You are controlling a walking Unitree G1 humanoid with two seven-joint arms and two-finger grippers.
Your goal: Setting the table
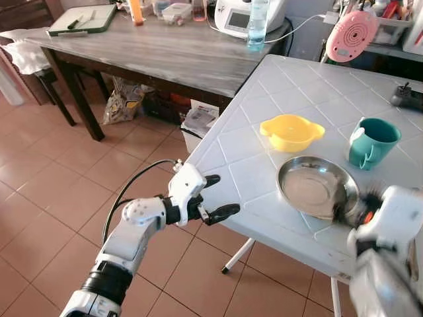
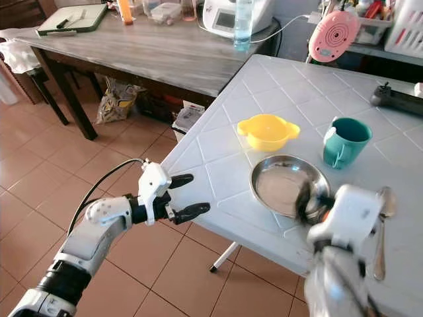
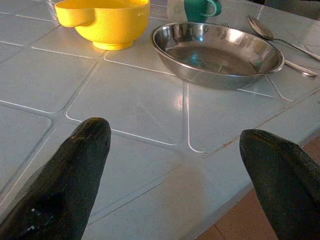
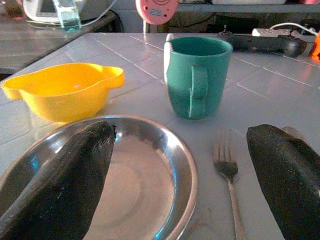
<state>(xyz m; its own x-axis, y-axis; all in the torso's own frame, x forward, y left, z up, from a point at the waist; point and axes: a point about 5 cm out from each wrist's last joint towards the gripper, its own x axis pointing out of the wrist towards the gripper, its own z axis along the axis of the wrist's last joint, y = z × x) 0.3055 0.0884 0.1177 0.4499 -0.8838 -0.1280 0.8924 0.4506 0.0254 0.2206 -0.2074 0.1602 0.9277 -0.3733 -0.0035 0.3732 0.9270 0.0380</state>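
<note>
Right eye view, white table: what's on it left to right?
Yellow bowl → steel plate → teal mug → spoon. The right gripper hovers over the plate's right rim.

Left gripper (image 1: 215, 197) open at white table (image 1: 264, 119) edge; steel plate (image 1: 316, 187) beyond.

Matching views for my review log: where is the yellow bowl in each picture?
Left eye: yellow bowl mid-table, behind the steel plate.
Right eye: centre, left of the teal mug.
Left wrist: top left.
Right wrist: left.
Shared landmark: steel plate.
</note>
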